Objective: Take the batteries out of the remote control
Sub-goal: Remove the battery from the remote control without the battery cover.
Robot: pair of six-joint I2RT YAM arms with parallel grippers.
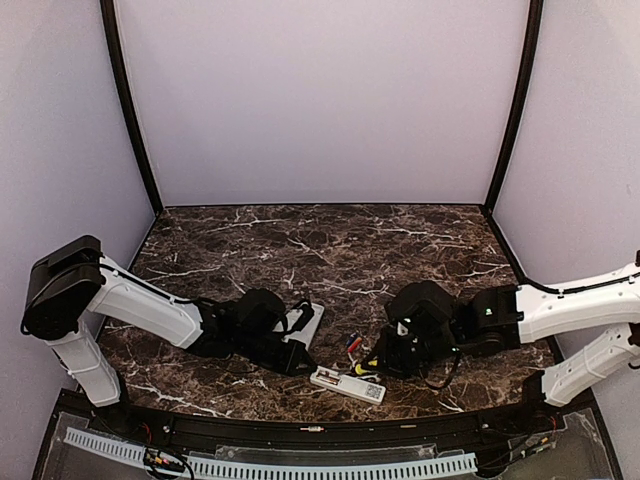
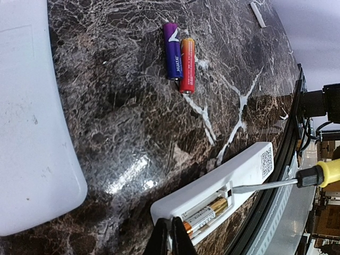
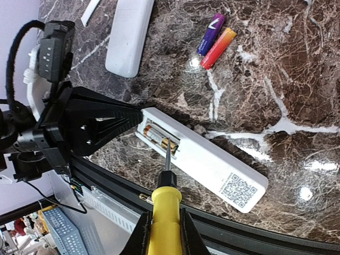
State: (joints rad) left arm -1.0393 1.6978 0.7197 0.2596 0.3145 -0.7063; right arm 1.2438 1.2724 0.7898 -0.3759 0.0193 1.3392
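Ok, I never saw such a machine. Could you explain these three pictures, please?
Two robot arms work on a marble table. One picture looks down from above; the other two come from a camera on each wrist. The right gripper holds a yellow-handled screwdriver, its tip at the open compartment of a white remote, where a battery sits. The left gripper, closed, rests at that remote's end. A purple battery and a red battery lie loose nearby, plus a second white remote.

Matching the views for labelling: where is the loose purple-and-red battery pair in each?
Top external: battery pair lower centre, just beyond the remote.
Left wrist: pair upper middle, remote below it.
Right wrist: pair at top, remote below it.
Shared landmark: the open white remote.
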